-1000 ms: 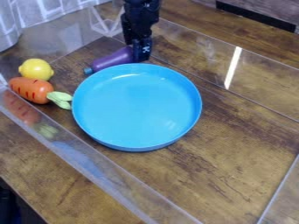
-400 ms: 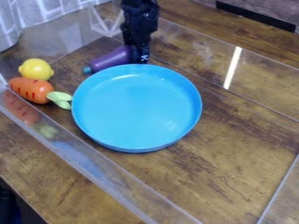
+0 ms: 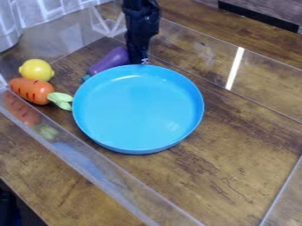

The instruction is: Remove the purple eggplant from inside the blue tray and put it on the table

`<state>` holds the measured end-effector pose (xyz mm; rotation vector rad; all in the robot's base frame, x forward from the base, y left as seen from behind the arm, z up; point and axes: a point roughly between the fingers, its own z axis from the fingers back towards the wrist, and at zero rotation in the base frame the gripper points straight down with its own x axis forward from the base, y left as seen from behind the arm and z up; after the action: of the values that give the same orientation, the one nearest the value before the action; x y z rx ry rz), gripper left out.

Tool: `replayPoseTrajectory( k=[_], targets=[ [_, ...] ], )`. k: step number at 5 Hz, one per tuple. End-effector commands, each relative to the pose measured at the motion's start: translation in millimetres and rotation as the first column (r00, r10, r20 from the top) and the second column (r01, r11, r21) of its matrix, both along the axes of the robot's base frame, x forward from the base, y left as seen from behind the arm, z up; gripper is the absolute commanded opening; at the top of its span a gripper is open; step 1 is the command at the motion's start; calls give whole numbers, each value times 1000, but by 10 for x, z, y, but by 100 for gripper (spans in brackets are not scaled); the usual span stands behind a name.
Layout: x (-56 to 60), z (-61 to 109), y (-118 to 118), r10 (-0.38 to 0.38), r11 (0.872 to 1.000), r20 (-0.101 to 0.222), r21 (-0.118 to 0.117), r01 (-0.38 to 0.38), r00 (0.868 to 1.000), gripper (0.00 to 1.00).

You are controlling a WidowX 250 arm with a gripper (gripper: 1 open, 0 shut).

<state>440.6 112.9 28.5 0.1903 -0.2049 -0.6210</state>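
The hand is closed; whether it pinches the purple eggplant, upper left, I can't tell. Keep eggplant on desk, clear of blue tray.

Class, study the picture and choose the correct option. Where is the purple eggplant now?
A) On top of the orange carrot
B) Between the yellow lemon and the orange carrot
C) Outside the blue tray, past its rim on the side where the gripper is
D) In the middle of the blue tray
C: the purple eggplant lies beyond the rim of the blue tray, right beside the gripper.
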Motion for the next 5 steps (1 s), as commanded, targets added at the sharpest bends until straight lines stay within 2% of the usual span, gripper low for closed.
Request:
replayPoseTrajectory(
  k=[1, 4, 5],
  targets=[
    [50, 289, -87, -12, 1000, 54, 7, 12, 998, 0],
    [60, 432, -324, -45, 999, 56, -4, 45, 997, 0],
    [92, 462, -438, -81, 997, 60, -10, 81, 995, 0]
  ],
)
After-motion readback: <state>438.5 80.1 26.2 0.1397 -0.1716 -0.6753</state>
